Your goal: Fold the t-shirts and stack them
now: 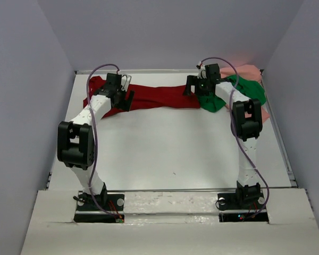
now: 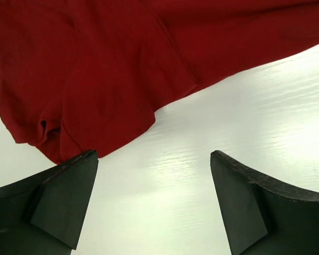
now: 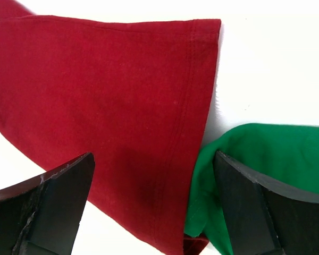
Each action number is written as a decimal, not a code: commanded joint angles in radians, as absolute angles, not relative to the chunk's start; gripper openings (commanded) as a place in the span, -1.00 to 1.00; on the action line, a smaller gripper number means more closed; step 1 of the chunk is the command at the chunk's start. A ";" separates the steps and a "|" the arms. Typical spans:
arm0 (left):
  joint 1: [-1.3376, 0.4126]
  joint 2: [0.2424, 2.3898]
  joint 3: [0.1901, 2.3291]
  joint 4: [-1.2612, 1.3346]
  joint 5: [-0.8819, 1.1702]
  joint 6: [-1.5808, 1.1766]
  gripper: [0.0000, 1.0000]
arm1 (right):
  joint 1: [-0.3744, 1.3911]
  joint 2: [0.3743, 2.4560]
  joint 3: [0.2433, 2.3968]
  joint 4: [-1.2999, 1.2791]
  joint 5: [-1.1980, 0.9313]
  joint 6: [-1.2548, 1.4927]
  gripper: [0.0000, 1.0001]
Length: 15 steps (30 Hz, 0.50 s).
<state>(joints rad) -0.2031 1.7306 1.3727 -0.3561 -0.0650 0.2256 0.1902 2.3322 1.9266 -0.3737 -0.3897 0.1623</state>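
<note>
The white worktop (image 1: 170,154) had three t-shirts on it. The dark red t-shirt (image 1: 159,96) lay in a long strip along the far edge. The green t-shirt (image 1: 251,90) sat bunched in the far right corner, touching the red one's right end. The pink t-shirt (image 1: 248,69) peeked out from behind the green one. The left gripper (image 2: 154,155) hung by the red shirt's left end, fingers wide apart and empty. The right gripper (image 3: 154,156) hung where red met green, fingers spread wide too, holding nothing.
</note>
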 commanded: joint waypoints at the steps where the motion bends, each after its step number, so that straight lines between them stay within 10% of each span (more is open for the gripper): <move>1: -0.207 1.756 1.362 -0.308 -0.135 0.255 0.98 | 0.186 2.275 1.925 -0.341 -0.426 0.173 0.94; 15: -0.241 1.983 1.523 -0.206 -0.192 0.203 0.98 | 0.186 2.275 1.911 -0.339 -0.465 0.181 0.94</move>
